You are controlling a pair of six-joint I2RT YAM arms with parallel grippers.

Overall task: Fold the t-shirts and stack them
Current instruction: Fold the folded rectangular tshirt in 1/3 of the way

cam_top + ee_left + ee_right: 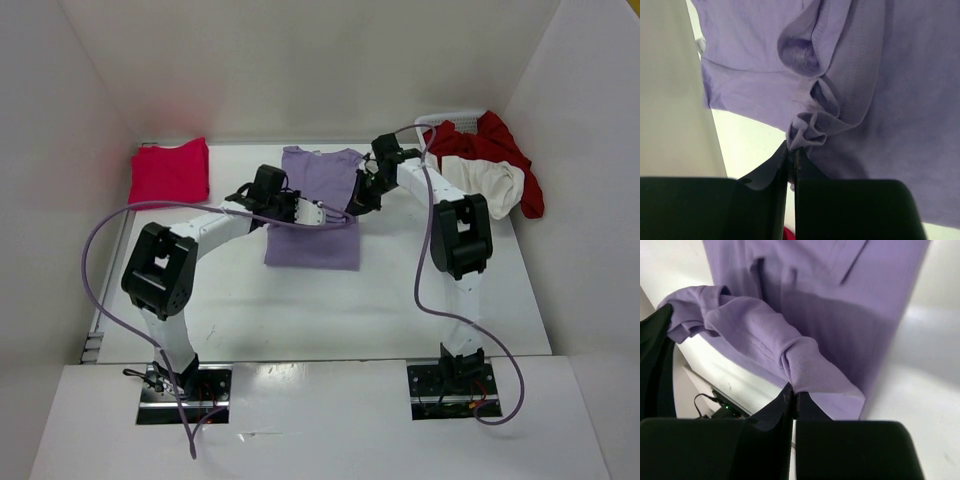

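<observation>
A lavender t-shirt (312,240) lies spread in the middle of the table. Both grippers hold its middle, lifted into a fold. My left gripper (288,205) (791,152) is shut on a bunched bit of the lavender cloth (900,100). My right gripper (356,205) (794,395) is shut on the same fold of the lavender t-shirt (840,300), close beside the left one. A folded magenta-pink t-shirt (170,170) lies at the back left. A dark red t-shirt (470,140) and a cream white t-shirt (495,180) hang over the basket at the back right.
A white lattice basket (455,115) stands in the back right corner under the two loose shirts. White walls close in the table on the left, back and right. A purple cable (95,260) loops off the left arm.
</observation>
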